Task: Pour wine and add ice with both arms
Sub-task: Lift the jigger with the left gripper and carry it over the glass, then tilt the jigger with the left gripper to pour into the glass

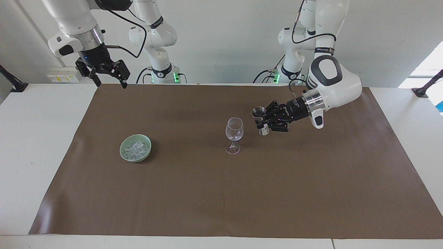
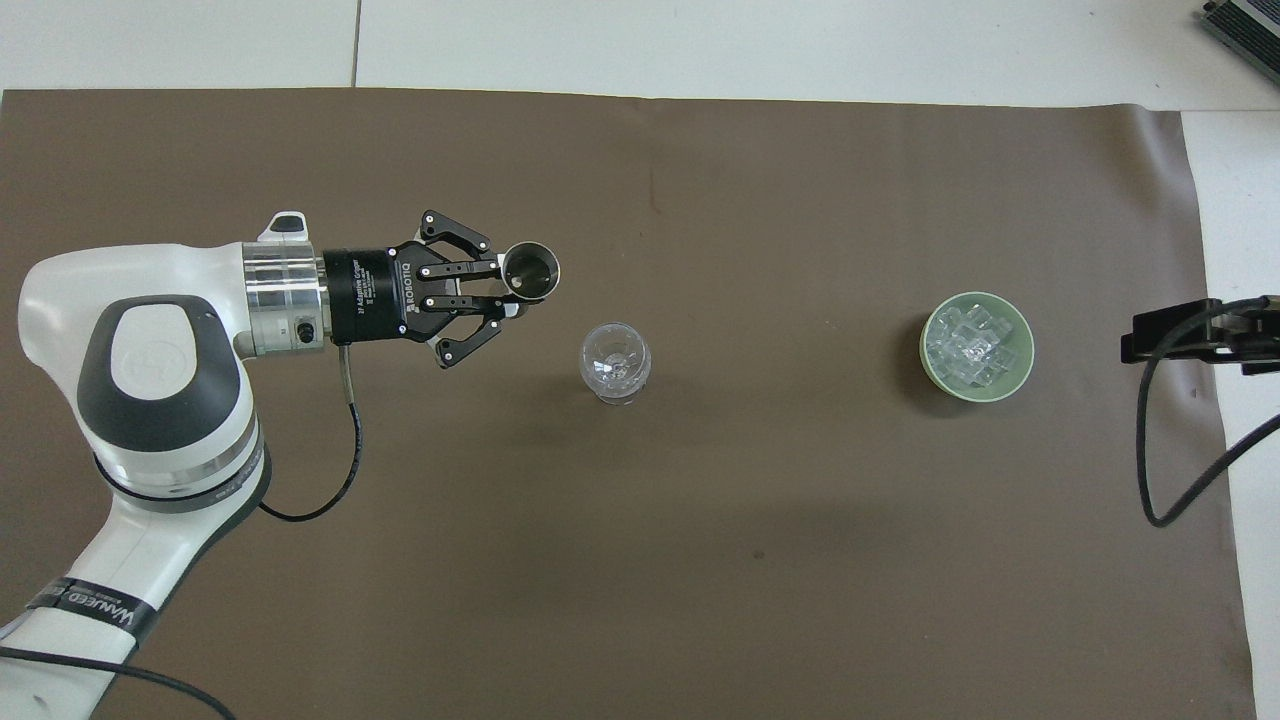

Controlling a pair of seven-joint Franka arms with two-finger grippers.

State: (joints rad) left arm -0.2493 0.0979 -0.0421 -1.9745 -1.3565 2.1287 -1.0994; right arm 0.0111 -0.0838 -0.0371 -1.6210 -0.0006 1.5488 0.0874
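Just beside the wine glass (image 1: 234, 135), left gripper (image 1: 263, 121) clenched on a metal jigger (image 1: 259, 114) (upright).

A white table (image 1: 41, 145) carries a brown mat (image 1: 221, 193) over most of its top, a plain white wall (image 1: 225, 41) rises at 12 o'clock in the facing view, and daylight enters through a window (image 1: 427, 69) at 2 o'clock, with a wall socket strip (image 1: 62, 76) at 10 o'clock.
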